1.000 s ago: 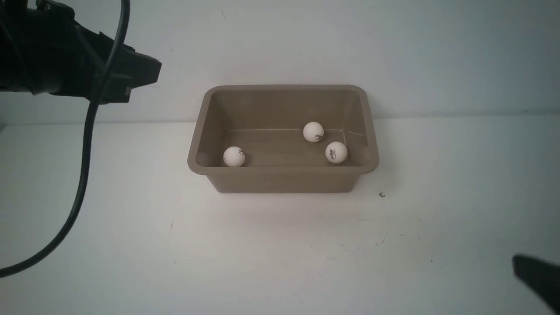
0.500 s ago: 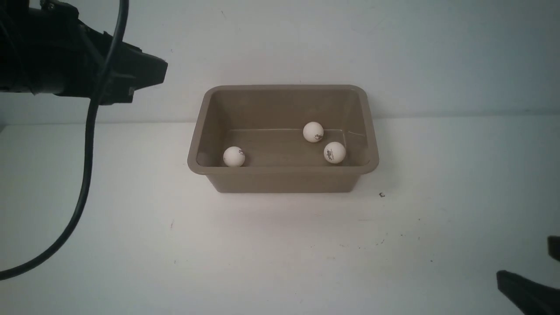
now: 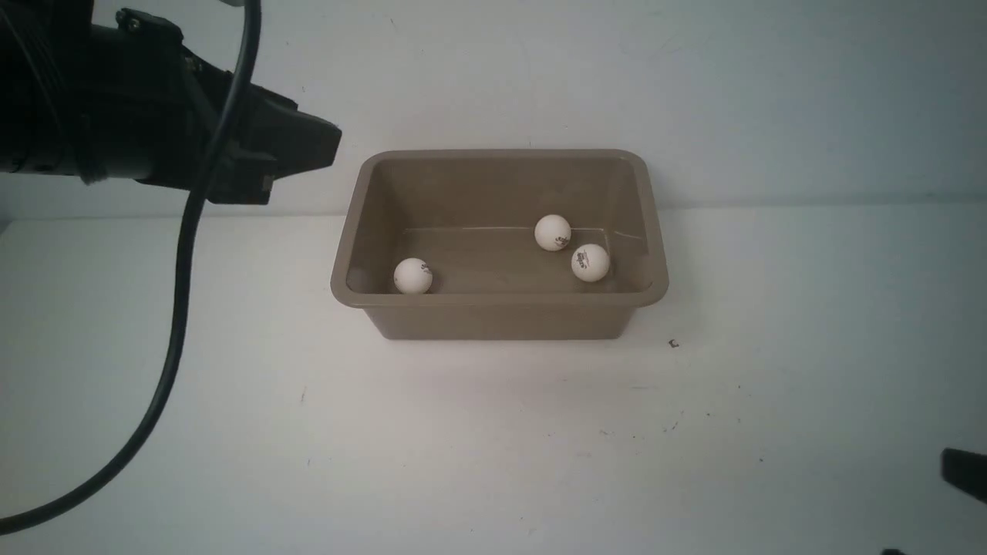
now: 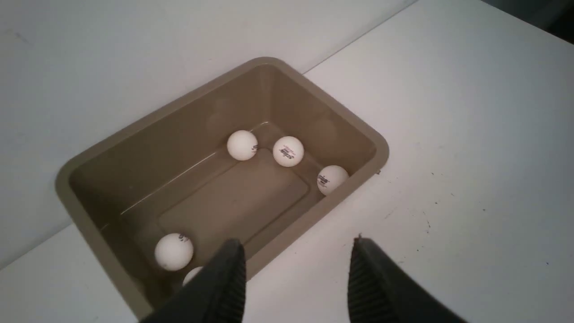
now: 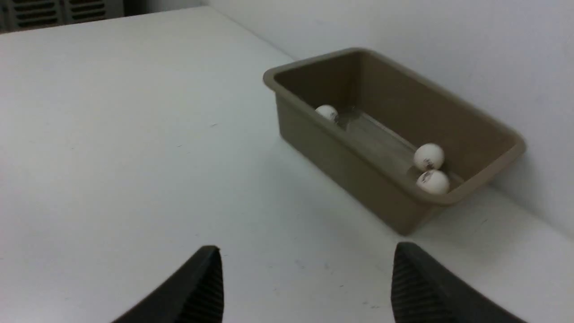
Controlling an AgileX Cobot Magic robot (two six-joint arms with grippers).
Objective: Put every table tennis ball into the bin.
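Left gripper (image 4: 297, 244) hung above the table just beside the bin's (image 3: 501, 301) left end, jaws a modest gap apart and holding nothing. The right gripper (image 5: 307, 249) sat well apart at the near right of the table (image 3: 493, 447), jaws wider apart and also empty, so the left arm was clearly the nearer. The bin, taupe with a flared rim, lay with its long axis across the robot against the back wall. The table tennis balls (image 4: 242, 145), white, matte and small-logoed, were all inside it: five counted from the left wrist, none visible outside, so the task looked finished.
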